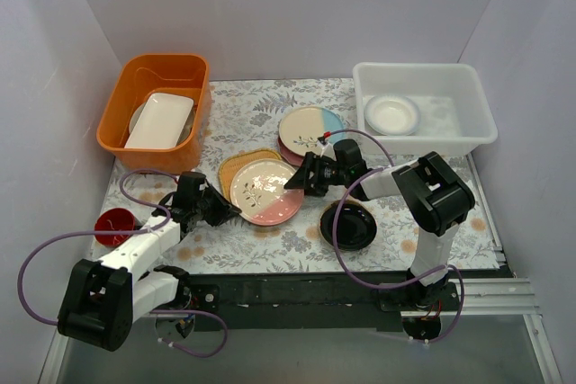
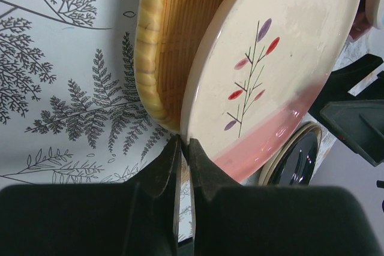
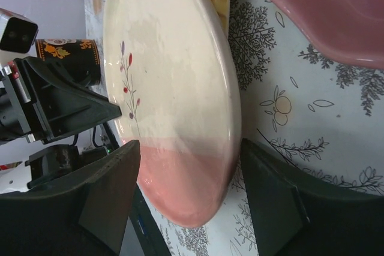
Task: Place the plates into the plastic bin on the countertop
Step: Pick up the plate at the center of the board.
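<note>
Countertop [image 1: 243, 110]: bare strip btwn plates and far wall. Bin [image 1: 423, 67] in far R corner, white plate [image 1: 391, 114] inside, other half bare. Cream-pink plate [image 1: 261, 188] at ctr on yellow tray [image 1: 236, 168], tray mostly hidden. R gripper [image 1: 292, 182] jaws apart, straddling plate's R rim. L gripper [image 1: 229, 211] fingers together, tips at L rim.

Mustard tray [image 1: 236, 167] mostly beneath the cream-and-pink plate [image 1: 266, 192].

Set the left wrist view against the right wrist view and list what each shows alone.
Left wrist only: the black plate. Right wrist only: the leaf-patterned cup. Both: the cream-and-pink plate, its rim pinched by the left tool while the open right tool straddles it, plus the pink plate, the yellow woven tray and the fern-patterned countertop.
</note>
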{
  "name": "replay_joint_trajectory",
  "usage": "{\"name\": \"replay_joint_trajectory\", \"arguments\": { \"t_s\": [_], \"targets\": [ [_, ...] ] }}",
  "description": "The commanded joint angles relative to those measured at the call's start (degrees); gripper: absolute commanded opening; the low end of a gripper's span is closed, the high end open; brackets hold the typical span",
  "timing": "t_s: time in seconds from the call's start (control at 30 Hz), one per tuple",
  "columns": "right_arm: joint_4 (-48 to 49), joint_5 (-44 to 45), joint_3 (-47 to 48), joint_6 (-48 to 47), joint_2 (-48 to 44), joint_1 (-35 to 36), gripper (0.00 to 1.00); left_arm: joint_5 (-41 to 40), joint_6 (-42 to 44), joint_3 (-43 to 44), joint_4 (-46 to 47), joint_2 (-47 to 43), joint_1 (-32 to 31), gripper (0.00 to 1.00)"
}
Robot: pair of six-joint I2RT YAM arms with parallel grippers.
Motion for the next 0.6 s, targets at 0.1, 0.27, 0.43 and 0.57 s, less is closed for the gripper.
{"name": "replay_joint_trajectory", "arguments": {
  "t_s": [0.1,0.27,0.43,0.57],
  "targets": [
    [6.53,-4.01,0.27,1.81,0.88,0.29,0.71,5.79,1.25,-0.13,4.36,-1.91,0.06,0.0],
    [5.74,-5.68,-0.08,1.55,-0.7,0.29,0.68,6.93,1.16,0.14,5.5,-2.43,0.06,0.0],
    [2.93,-6.74,-0.52,0.15,-4.03,0.29,0.64,7.81,1.16,0.57,6.47,-4.01,-0.03,0.0],
    [0.12,-6.65,-0.25,-1.0,-7.2,0.29,0.63,8.6,1.42,1.28,6.82,-5.07,-0.12,0.0]
  ]
}}
